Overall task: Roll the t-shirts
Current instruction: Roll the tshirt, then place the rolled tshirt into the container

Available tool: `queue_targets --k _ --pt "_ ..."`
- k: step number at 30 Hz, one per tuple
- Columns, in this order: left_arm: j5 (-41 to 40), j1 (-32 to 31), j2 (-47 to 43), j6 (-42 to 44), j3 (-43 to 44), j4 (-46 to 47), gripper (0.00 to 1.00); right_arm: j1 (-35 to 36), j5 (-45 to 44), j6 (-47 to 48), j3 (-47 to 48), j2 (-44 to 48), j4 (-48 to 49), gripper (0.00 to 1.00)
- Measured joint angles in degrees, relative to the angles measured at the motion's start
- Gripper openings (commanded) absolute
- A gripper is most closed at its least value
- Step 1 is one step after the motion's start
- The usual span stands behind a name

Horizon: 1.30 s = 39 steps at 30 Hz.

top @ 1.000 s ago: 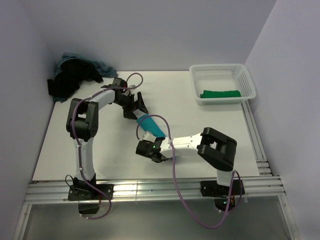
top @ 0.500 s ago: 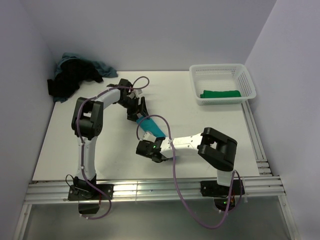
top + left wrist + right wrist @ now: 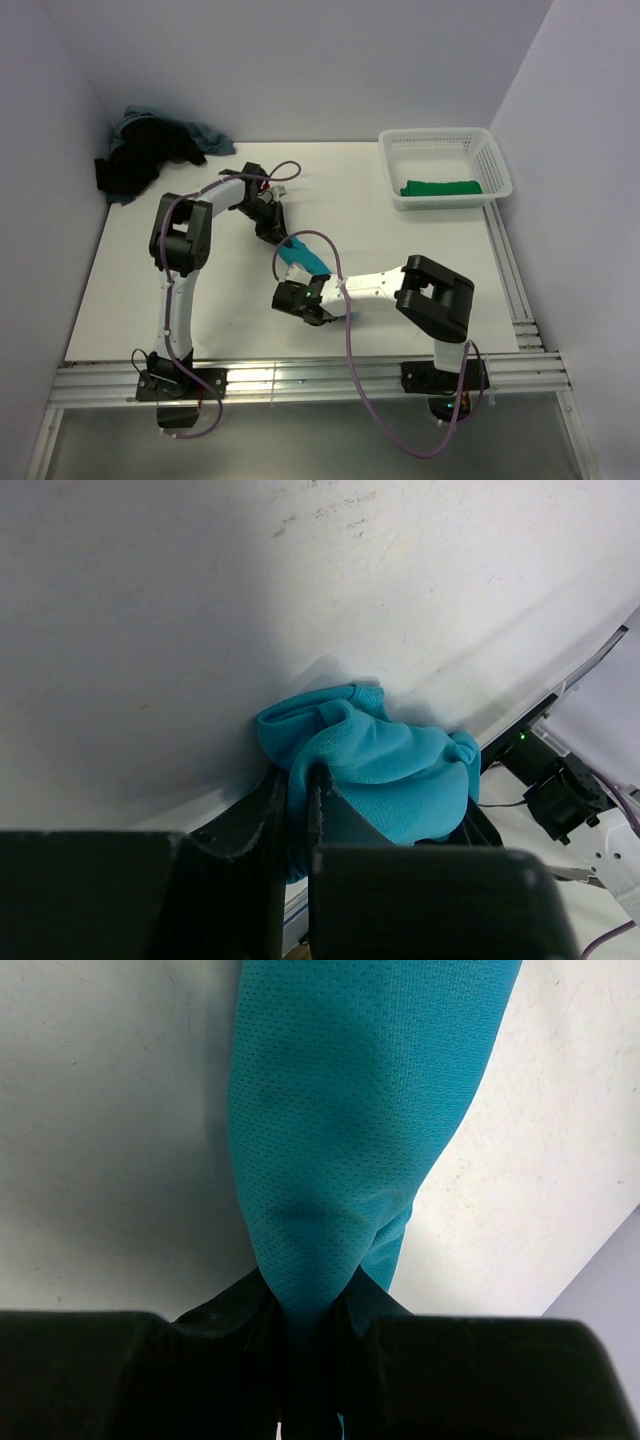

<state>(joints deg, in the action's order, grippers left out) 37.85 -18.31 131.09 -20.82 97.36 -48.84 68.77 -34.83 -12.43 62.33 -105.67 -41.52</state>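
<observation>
A bright teal t-shirt [image 3: 306, 259], folded into a long strip, lies mid-table between my two grippers. My left gripper [image 3: 281, 238] is at its far end, jaws shut on a fold of the teal t-shirt [image 3: 385, 775]; in the left wrist view the cloth is pinched at the left gripper [image 3: 298, 792]. My right gripper [image 3: 301, 291] is shut on the near end, and the teal t-shirt [image 3: 350, 1110] stretches away from the right gripper [image 3: 306, 1305]. A green t-shirt [image 3: 441, 187] lies in the basket. Black and dusty blue t-shirts [image 3: 150, 152] are heaped at the back left.
The white lattice basket [image 3: 447, 143] stands at the back right by the side wall. The heap of shirts fills the back-left corner. Purple cables loop over both arms, and a metal rail [image 3: 300, 380] runs along the near edge.
My left gripper has moved down onto the far end of the teal t-shirt and gone from wide open to shut on it. The right gripper has stayed put, still gripping.
</observation>
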Motion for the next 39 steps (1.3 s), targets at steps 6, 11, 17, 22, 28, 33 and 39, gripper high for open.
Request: queue_targets --k 6,11,17,22,28,33,39 --pt "0.0 0.8 -1.1 -1.9 -2.2 1.8 0.0 0.1 0.0 0.3 0.3 0.2 0.1 0.47" --pt "-0.4 1.7 -2.8 -3.6 -5.2 3.2 0.0 0.1 0.3 0.9 0.5 1.8 0.4 0.57" --pt "-0.6 2.3 -3.5 -5.1 -6.6 4.1 0.0 0.6 3.0 0.1 0.7 6.8 -0.3 0.81" --pt "-1.3 2.3 -5.0 -5.9 -8.8 6.2 0.0 0.7 9.4 -2.0 5.2 15.1 -2.4 0.86" --pt "-2.7 2.3 -7.7 -7.2 -12.5 10.0 0.0 -6.1 22.8 -10.9 12.0 24.1 -3.4 0.86" --pt "-4.0 2.3 -10.8 -9.2 -17.1 15.1 0.0 -21.2 32.8 -23.6 9.2 30.3 -7.0 0.86" --pt "-4.9 2.4 -13.9 -12.1 -22.2 21.3 0.0 -39.4 45.9 -40.7 -4.2 38.5 -5.1 0.83"
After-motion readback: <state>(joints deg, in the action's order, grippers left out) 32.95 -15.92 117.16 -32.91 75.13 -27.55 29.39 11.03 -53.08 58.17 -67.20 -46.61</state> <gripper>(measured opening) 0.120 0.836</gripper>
